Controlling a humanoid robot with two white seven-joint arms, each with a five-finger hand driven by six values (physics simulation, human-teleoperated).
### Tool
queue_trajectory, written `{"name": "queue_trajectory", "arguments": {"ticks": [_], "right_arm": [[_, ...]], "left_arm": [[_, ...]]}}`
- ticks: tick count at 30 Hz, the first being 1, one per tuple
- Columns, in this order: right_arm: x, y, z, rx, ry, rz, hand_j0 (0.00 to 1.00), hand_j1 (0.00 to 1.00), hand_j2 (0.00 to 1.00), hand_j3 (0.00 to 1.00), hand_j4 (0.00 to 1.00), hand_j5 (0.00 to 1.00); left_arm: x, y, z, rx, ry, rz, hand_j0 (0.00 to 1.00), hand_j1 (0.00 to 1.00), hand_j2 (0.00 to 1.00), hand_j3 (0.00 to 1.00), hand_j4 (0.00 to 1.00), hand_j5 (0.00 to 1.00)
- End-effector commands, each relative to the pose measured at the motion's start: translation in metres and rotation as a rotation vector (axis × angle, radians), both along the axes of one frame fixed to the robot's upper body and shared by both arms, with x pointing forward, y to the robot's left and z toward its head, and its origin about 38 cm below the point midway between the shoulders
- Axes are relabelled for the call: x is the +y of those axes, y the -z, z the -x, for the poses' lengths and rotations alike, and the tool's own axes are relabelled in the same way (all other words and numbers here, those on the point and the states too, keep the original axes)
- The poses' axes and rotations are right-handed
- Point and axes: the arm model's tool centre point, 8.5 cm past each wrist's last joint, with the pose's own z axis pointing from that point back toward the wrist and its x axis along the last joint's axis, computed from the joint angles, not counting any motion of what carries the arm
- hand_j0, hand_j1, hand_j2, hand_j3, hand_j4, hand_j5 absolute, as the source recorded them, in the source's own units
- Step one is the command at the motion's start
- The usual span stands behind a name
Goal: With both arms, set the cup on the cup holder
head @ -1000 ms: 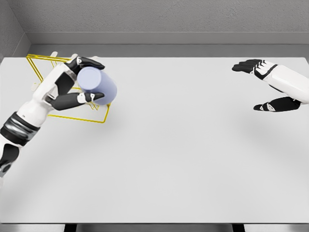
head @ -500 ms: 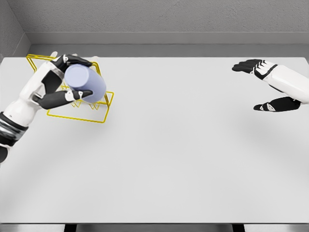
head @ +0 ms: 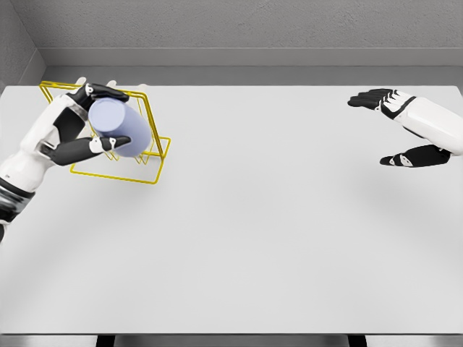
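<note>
— Lavender plastic, by the look of it: the cup [head: 119, 129] sits inside the left hand [head: 78, 130], thumb under it and the other fingers wrapped over the top. Which way does it lie?

— Tipped over. Its long axis runs from the palm out toward the far right of that hand, and the flat pale end faces up toward the camera. Whether that end is the base or the mouth cannot be told.

— And the cup holder [head: 148, 148]?

— Right behind and below the hand. The yellow wire frame shows on both sides of the cup; its base rectangle lies on the tabletop [head: 275, 231] just under the fingers, and the upright wires rise past the cup's far end. The cup overlaps those uprights from this angle, but contact cannot be confirmed.

— So the move turns on what?

— On lining the cup's axis up with a prong of the frame, judging from the tilt. The left hand is the near one by far and needs only a small shift.

— The other arm?

— The right hand [head: 396, 126] hovers well apart, across the tabletop at the far right, fingers spread and holding nothing. It looks idle, so the both-arms part of the task seems to rest with the left alone here.
</note>
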Motion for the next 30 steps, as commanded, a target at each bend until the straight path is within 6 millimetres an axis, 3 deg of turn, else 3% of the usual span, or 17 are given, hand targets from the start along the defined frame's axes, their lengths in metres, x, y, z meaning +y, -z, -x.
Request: {"name": "queue_trajectory", "arguments": {"ticks": [1, 11, 13, 14, 16, 28, 30], "right_arm": [[0.000, -0.001, 0.000, 0.001, 0.000, -0.007, 1.00, 1.00, 1.00, 1.00, 1.00, 1.00], [-0.001, 0.000, 0.000, 0.002, 0.001, -0.007, 1.00, 1.00, 1.00, 1.00, 1.00, 1.00], [-0.001, 0.000, 0.000, 0.002, 0.001, -0.007, 1.00, 1.00, 1.00, 1.00, 1.00, 1.00], [-0.001, 0.000, 0.000, 0.004, 0.002, -0.008, 1.00, 1.00, 1.00, 1.00, 1.00, 1.00], [-0.001, 0.000, 0.000, 0.005, 0.003, -0.008, 1.00, 1.00, 1.00, 1.00, 1.00, 1.00], [-0.002, 0.000, 0.000, 0.003, 0.005, -0.008, 1.00, 1.00, 1.00, 1.00, 1.00, 1.00], [-0.001, 0.000, 0.000, 0.005, 0.004, -0.008, 1.00, 1.00, 1.00, 1.00, 1.00, 1.00]], "left_arm": [[0.000, 0.000, 0.000, 0.003, -0.002, 0.003, 0.62, 0.62, 0.62, 0.62, 0.62, 0.62], [0.004, 0.001, -0.005, 0.017, -0.017, 0.009, 0.64, 0.64, 0.64, 0.64, 0.64, 0.64], [0.005, 0.002, -0.006, 0.020, -0.022, 0.007, 0.75, 0.75, 0.75, 0.75, 0.75, 0.75], [0.006, 0.002, -0.007, 0.040, -0.028, -0.005, 0.87, 0.87, 0.87, 0.87, 0.87, 0.87], [0.010, 0.000, -0.009, 0.042, -0.044, -0.009, 0.99, 0.99, 0.99, 0.99, 0.99, 0.99], [0.006, -0.001, -0.008, 0.044, -0.038, -0.012, 1.00, 1.00, 1.00, 1.00, 1.00, 1.00], [0.004, -0.003, -0.007, 0.037, -0.030, -0.010, 0.94, 0.94, 0.94, 0.94, 0.94, 0.94]]}}
